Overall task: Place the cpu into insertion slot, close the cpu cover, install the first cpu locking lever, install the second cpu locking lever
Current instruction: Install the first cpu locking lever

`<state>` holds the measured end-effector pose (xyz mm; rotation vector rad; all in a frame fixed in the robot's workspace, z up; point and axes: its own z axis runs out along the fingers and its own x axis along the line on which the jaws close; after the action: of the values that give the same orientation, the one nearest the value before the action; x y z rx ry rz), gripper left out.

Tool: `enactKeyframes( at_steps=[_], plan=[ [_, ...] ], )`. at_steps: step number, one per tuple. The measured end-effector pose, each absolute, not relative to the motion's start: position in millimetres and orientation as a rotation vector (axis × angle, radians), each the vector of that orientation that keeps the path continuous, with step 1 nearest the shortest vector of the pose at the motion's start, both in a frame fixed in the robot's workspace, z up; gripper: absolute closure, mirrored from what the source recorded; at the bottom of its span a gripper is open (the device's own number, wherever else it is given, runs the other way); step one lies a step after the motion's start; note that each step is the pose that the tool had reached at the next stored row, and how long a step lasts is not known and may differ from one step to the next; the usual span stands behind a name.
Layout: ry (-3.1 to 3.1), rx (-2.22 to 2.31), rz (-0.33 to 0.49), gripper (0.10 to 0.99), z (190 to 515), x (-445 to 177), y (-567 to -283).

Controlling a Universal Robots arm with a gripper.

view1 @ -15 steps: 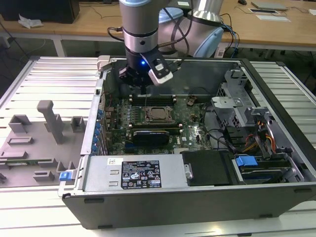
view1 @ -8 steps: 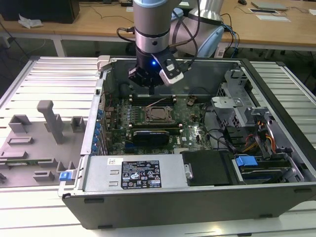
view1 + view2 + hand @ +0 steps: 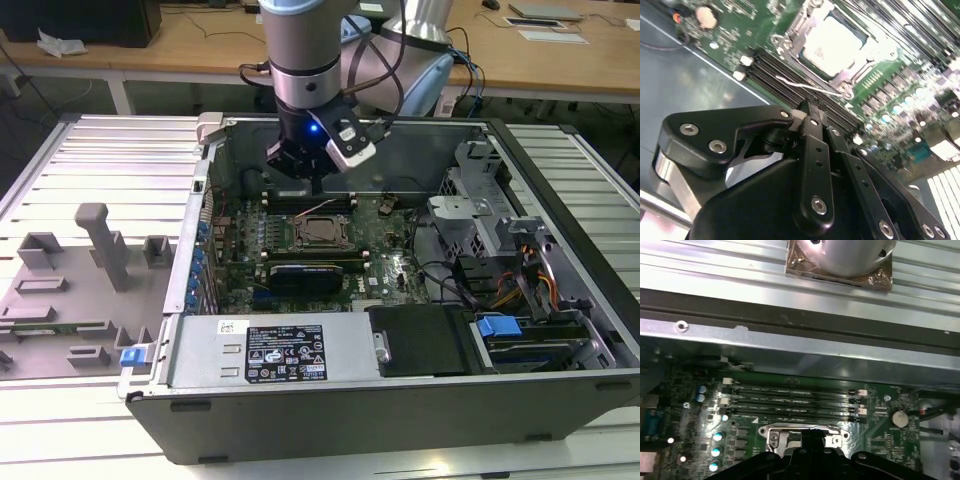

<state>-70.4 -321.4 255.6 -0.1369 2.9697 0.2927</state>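
Note:
The cpu (image 3: 832,42) lies flat in the insertion slot (image 3: 322,232) on the green motherboard, its pale metal top showing. The silver cpu cover (image 3: 792,27) is down around it as a frame; its edge also shows in the first wrist view as the cover (image 3: 805,431). One thin wire locking lever (image 3: 805,87) stands loose, slanting up off the socket's side, seen too as the lever (image 3: 318,208). My gripper (image 3: 315,183) hangs just above and behind the socket, over the memory slots. Its black fingers (image 3: 812,145) meet at the tip, shut on nothing, close to the raised lever.
Memory slots (image 3: 790,400) run beside the socket. A long black expansion card (image 3: 305,272) sits in front of it. The power supply (image 3: 270,350), drive cage (image 3: 480,200) and cables (image 3: 520,280) crowd the case. A grey fixture (image 3: 100,250) stands outside on the exterior view's left.

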Motion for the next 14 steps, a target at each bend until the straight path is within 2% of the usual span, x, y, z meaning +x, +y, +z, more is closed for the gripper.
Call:
enactKeyframes(
  at_steps=[14],
  plan=[
    [2.863, -0.149, 0.270, 0.980, 248.6, -72.3, -321.3]
  ],
)
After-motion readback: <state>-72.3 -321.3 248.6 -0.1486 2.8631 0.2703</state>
